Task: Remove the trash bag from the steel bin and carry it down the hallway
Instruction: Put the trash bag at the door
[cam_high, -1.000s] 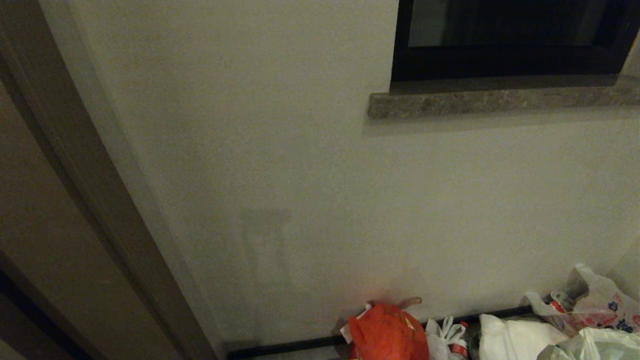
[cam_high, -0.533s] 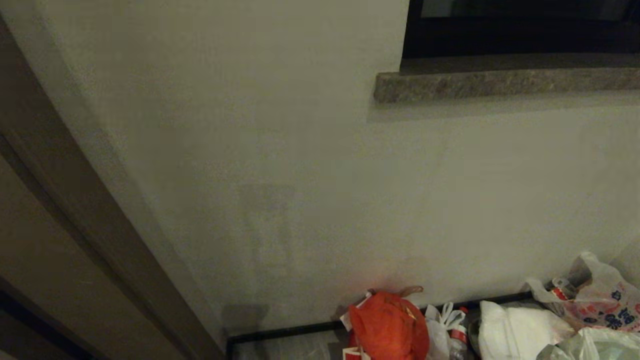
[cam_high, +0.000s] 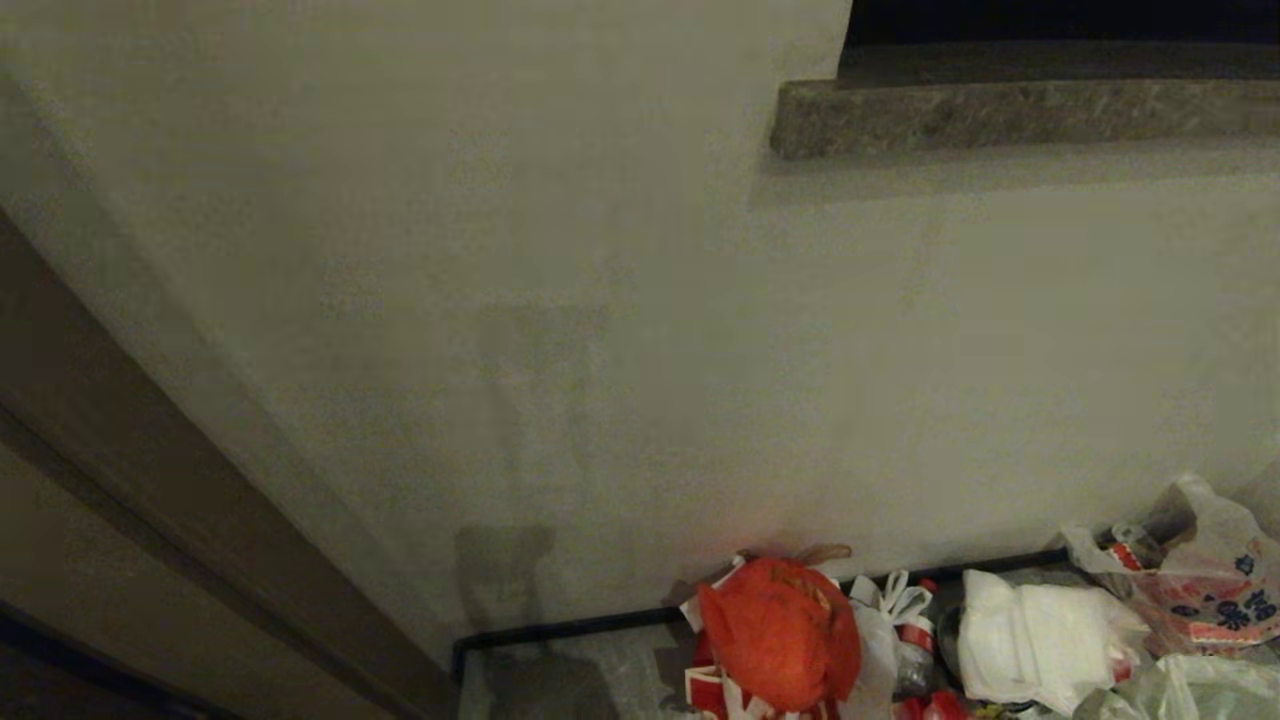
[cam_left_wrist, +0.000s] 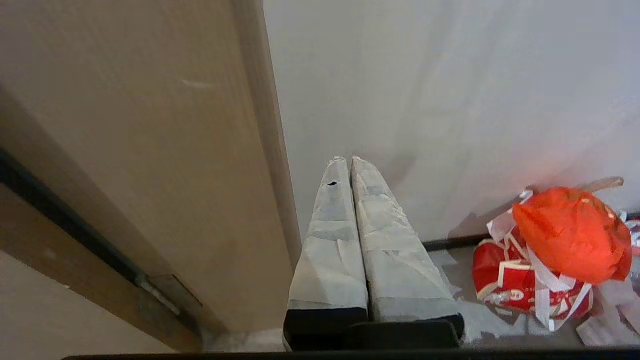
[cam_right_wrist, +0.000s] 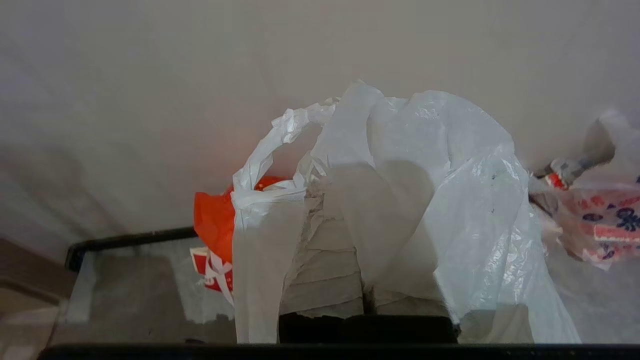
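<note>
In the head view, an off-white wall (cam_high: 600, 300) filled the frame, with a stone sill (cam_high: 1020, 115) at one o'clock and an orange bag (cam_high: 780, 630) among other bags at five o'clock by the dark baseboard (cam_high: 560, 632).

In the left wrist view, the left gripper (cam_left_wrist: 346, 161) had its taped fingers together, empty, beside a wooden door frame (cam_left_wrist: 150, 150).

In the right wrist view, the right gripper (cam_right_wrist: 325, 200) was clamped on the trash bag (cam_right_wrist: 450, 200), which draped over its fingers.

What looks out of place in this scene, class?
Filled bags lie heaped on the floor along the wall: an orange-red bag, white bags and a printed bag. A small hole marks the left end effector's taped finger.
</note>
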